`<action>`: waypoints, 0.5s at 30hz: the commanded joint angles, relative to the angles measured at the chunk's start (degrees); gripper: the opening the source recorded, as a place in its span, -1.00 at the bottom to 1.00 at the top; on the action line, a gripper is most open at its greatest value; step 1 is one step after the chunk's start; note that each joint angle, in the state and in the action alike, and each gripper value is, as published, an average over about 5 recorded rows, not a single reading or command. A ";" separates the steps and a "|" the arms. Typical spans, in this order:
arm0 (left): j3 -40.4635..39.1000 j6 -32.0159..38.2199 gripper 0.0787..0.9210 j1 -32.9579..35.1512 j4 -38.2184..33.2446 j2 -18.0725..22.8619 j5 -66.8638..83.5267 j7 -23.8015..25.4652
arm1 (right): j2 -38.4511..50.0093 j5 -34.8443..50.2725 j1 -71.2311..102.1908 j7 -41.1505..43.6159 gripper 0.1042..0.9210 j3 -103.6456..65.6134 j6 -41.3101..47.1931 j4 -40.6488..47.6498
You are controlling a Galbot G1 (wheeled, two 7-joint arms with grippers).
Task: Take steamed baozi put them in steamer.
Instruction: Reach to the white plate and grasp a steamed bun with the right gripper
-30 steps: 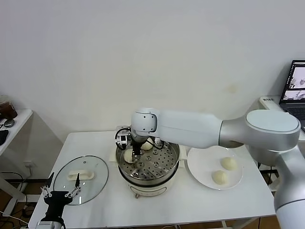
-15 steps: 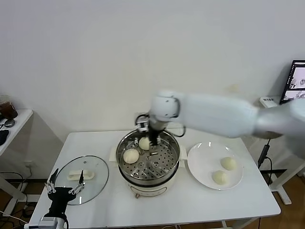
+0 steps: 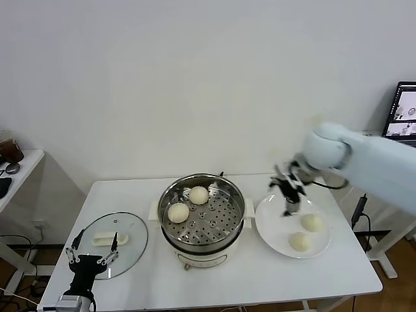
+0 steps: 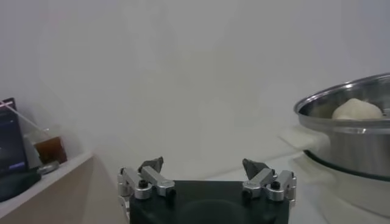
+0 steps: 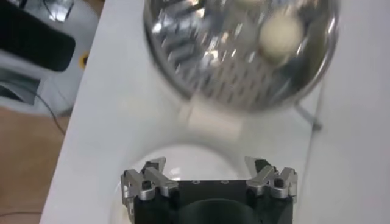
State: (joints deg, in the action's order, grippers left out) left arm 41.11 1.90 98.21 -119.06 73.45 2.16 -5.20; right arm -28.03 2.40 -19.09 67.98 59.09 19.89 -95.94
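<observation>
Left gripper (image 3: pixel 91 259) is held raised at the table's front-left corner, just in front of the round glass lid with a white handle (image 3: pixel 110 238); jaws spread wide, nothing between them (left wrist view shows the fingertips (image 4: pixel 152 165) well apart, empty).

Centre of the white table (image 3: pixel 273 279): round shiny stainless-steel steamer (image 3: pixel 203 214) on its white base, perforated tray visible inside. Two smooth cream-white steamed baozi lie on the tray, one at the left side (image 3: pixel 178 212), one toward the back (image 3: pixel 198 195), near each other but apart. Left wrist view catches the rim of the pot with one bun (image 4: pixel 356 109) showing above it.

Right of the steamer, just beside it: flat white round plate (image 3: pixel 273 224) holding the other two buns, one (image 3: pixel 312 223) behind the other (image 3: pixel 299 242), close together on the plate's right half.

Right gripper (image 3: pixel 290 192) hangs above the plate's back-left edge, clear of both buns; jaws parted and empty (right wrist view: fingers (image 5: pixel 151 173) wide apart, plate below, steamer farther off).
</observation>
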 commanded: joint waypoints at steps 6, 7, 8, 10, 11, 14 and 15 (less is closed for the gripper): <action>0.11 0.03 0.77 1.21 -1.07 1.14 -0.81 -0.03 | 8.05 -12.11 34.68 -3.34 0.76 -23.96 -5.39 3.67; 0.13 0.04 0.77 1.40 -1.24 1.26 -0.95 -0.05 | 7.25 -12.11 34.80 -3.46 0.76 -24.30 -5.37 4.24; 0.17 0.05 0.77 1.60 -1.41 1.35 -1.08 -0.06 | 6.44 -12.15 34.70 -3.55 0.76 -24.44 -5.36 4.86; 0.36 0.07 0.77 1.98 -1.70 1.52 -1.28 -0.09 | 4.91 -12.18 33.85 -3.74 0.76 -24.08 -5.50 6.25; 0.48 0.08 0.77 2.16 -1.84 1.62 -1.36 -0.09 | 4.13 -12.19 33.29 -3.93 0.76 -23.74 -5.67 7.11; 0.78 0.13 0.77 2.69 -2.20 1.94 -1.53 -0.09 | 1.92 -12.36 31.94 -4.42 0.76 -22.70 -6.29 9.73; 0.82 0.17 0.77 2.86 -2.29 2.06 -1.60 -0.08 | 1.13 -12.44 31.68 -4.57 0.76 -22.50 -6.43 10.60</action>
State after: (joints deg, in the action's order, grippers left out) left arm 41.89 2.05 100.55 -121.09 75.38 0.69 -5.27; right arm -24.34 -7.18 5.79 64.74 41.78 15.25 -90.61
